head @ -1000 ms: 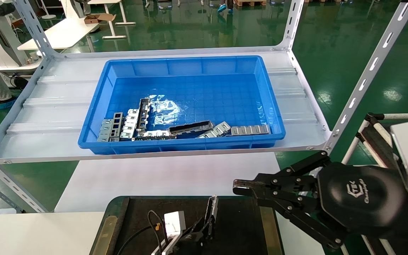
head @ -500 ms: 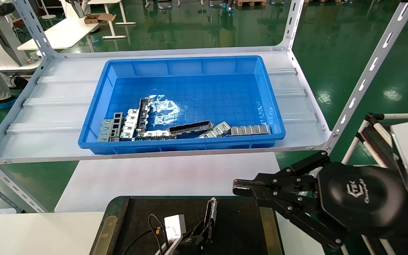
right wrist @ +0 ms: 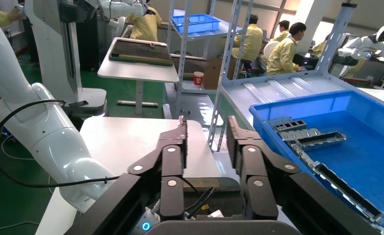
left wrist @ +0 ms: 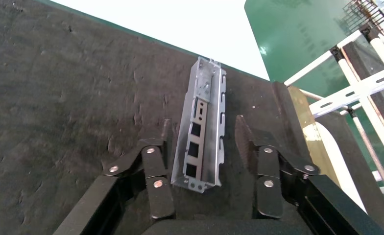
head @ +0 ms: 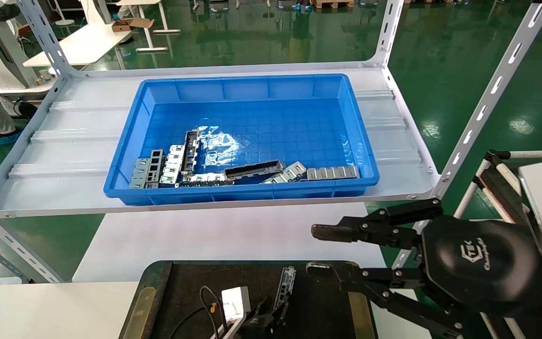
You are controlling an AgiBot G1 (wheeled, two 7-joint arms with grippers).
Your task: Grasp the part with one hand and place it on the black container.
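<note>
1. Head view: the part [head: 286, 281] lies flat on the black container [head: 320, 294], which sits on the white counter [head: 224, 235]. The left pincer [head: 264, 316] sits low over the container, around the near end of the part. The right pincer [head: 320, 249] hovers open above the container's right edge.
2. Left wrist view: the left pincer [left wrist: 202, 139] is spread, its fingers [left wrist: 244, 139] on either side of the part [left wrist: 203, 125] without touching it.
3. Right wrist view: the right pincer [right wrist: 205, 134] is open, holding nothing; the blue bin [right wrist: 356, 137] lies beyond it.
</note>
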